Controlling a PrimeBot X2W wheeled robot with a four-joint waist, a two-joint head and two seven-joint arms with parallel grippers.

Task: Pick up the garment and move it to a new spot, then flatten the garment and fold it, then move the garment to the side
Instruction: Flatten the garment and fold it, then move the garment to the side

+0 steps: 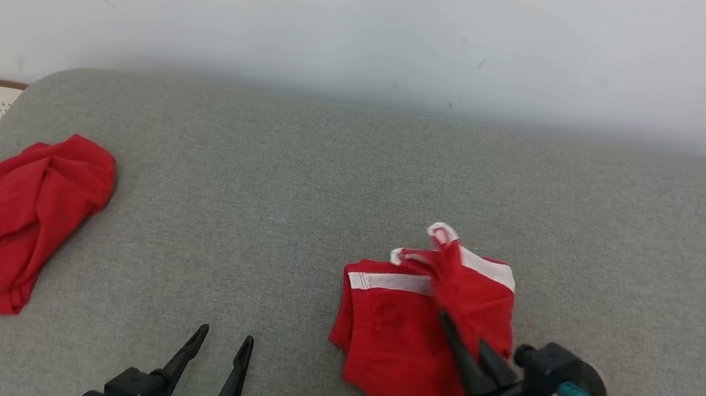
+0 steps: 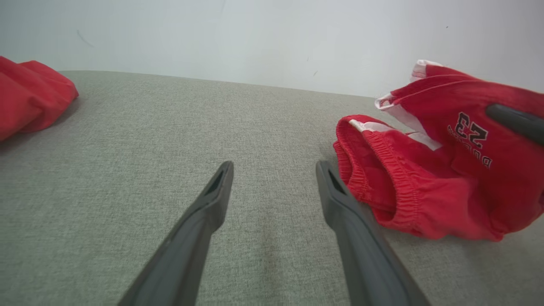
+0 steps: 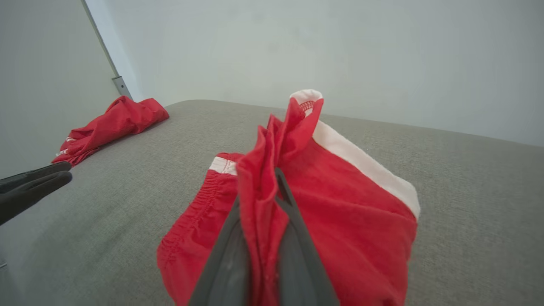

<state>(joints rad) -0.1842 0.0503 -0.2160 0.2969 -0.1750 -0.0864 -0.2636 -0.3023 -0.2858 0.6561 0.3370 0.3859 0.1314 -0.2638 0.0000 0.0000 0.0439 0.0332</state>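
Two end effectors, one garment in hand.

Right end effector (image 1: 462,333): clenched on a bunched fold of the red shorts (image 1: 390,342). It holds one white-trimmed edge raised, while the waistband half lies on the grey upholstered surface (image 1: 329,175), right of centre. This looks like a grip for folding the cloth over.

Left end effector (image 1: 226,335): released, spread and empty, just left of the shorts, probably ready to take a corner.

Second red-and-white garment (image 1: 19,213): crumpled at the far left, well apart.

Red shorts (image 1: 403,336) — folded, corner lifted
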